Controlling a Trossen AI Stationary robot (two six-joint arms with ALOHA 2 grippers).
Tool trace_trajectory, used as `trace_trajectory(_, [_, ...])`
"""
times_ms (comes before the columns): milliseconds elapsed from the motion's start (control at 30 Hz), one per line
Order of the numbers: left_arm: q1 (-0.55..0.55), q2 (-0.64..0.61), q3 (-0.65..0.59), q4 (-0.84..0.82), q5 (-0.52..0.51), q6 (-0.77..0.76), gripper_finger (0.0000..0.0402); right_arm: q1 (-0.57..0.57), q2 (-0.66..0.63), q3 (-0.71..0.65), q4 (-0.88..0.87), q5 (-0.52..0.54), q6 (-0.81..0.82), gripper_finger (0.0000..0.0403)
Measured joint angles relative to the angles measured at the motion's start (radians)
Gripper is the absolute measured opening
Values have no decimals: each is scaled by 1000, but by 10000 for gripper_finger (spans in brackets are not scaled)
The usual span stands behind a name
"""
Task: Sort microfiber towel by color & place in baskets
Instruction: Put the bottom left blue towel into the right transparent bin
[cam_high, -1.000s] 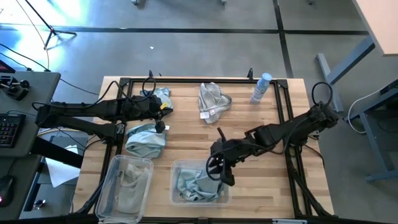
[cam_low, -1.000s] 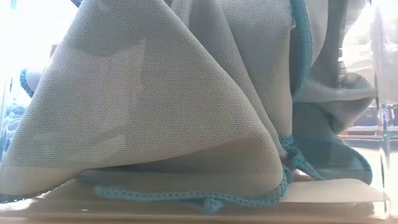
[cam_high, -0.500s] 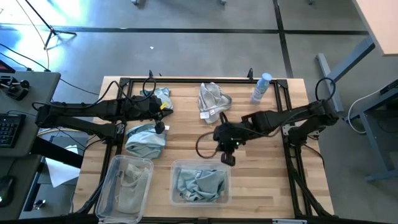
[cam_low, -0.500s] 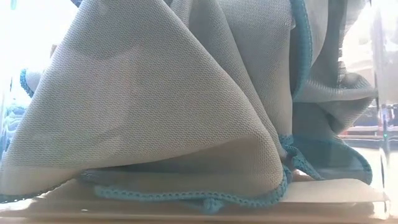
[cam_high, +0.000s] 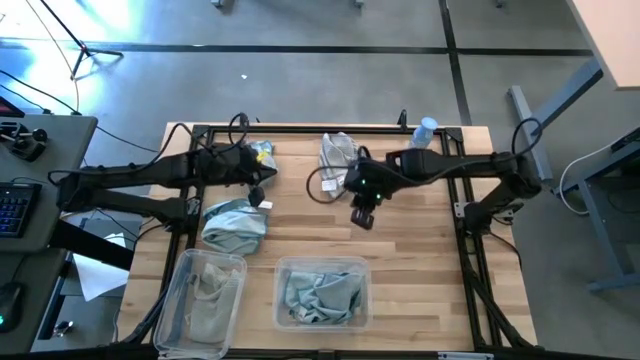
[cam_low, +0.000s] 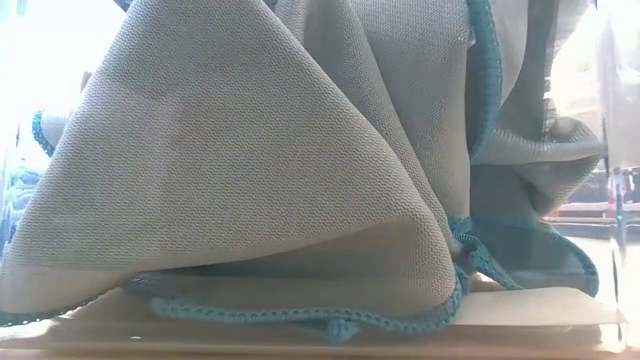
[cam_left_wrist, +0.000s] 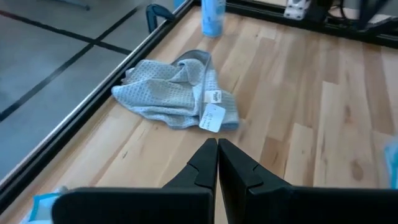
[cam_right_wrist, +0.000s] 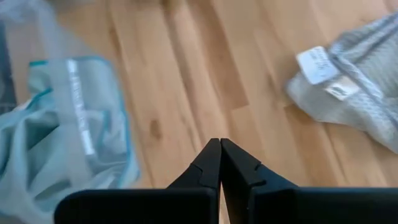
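Observation:
A grey-beige towel (cam_high: 338, 152) with white tags (cam_left_wrist: 212, 116) lies bunched at the table's far middle, partly under my right arm. A teal towel (cam_high: 235, 222) lies on the left, and another cloth (cam_high: 263, 151) lies by my left arm. The narrower basket (cam_high: 203, 262) holds a grey-beige towel (cam_high: 207, 300), which fills the low view. The wider basket (cam_high: 322, 263) holds a teal towel (cam_high: 322, 295). My right gripper (cam_high: 362, 218) is shut and empty above bare wood, just near of the grey towel (cam_right_wrist: 360, 93). My left gripper (cam_high: 258, 202) is shut and empty beside the cloth by my left arm.
A pale blue spray bottle (cam_high: 422, 135) stands at the far right, close to my right arm. A black frame rail (cam_high: 300, 129) runs around the table. Bare wood (cam_high: 420, 250) lies between the baskets and the grey towel, and to the right.
My right gripper has swung from above the wider basket toward the table's far edge, and now hangs beside the grey-beige towel. The teal towel stays in the wider basket.

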Motion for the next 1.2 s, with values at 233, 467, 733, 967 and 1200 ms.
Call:
trace_trajectory(233, [91,0,37,-3,40,96,0,-47,-12,-37,-3,10,33,1])
trace_trajectory(467, [134,-1,60,-4,46,131,0,-41,-112,-240,89,42,198,0])
trace_trajectory(733, [140,0,60,-6,46,120,0,-20,-359,-549,329,124,322,0])
trace_trajectory(967, [140,0,60,71,29,-55,2,-18,-549,-761,508,192,337,0])
trace_trajectory(1200, [139,11,60,150,42,-162,50,-19,-625,-867,558,191,309,0])
